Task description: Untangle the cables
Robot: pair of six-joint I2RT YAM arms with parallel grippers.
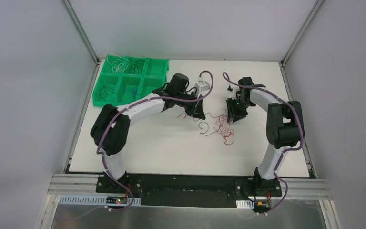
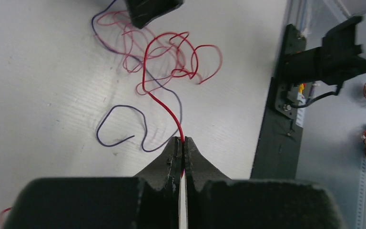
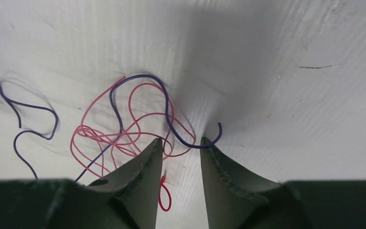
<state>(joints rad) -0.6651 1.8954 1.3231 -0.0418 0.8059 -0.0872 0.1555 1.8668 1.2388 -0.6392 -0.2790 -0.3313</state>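
Note:
The cables (image 1: 220, 128) lie as a loose tangle of thin red and dark blue wires on the white table, between my two grippers. My left gripper (image 2: 182, 140) is shut on one red cable (image 2: 168, 108), which runs from the fingertips up into the tangle (image 2: 171, 57). A dark blue cable (image 2: 124, 107) loops beside it on the table. My right gripper (image 3: 181, 141) stands open just over the tangle's edge. A dark blue cable (image 3: 183, 140) curves across the gap at its tips, and a small red loop (image 3: 164, 198) lies below between the fingers. Nothing is gripped there.
A green tray with several compartments (image 1: 104, 98) stands at the back left with thin wires in it. The right gripper's fingertip (image 2: 150, 9) shows at the top of the left wrist view. A black rail (image 2: 279, 119) marks the table's near edge.

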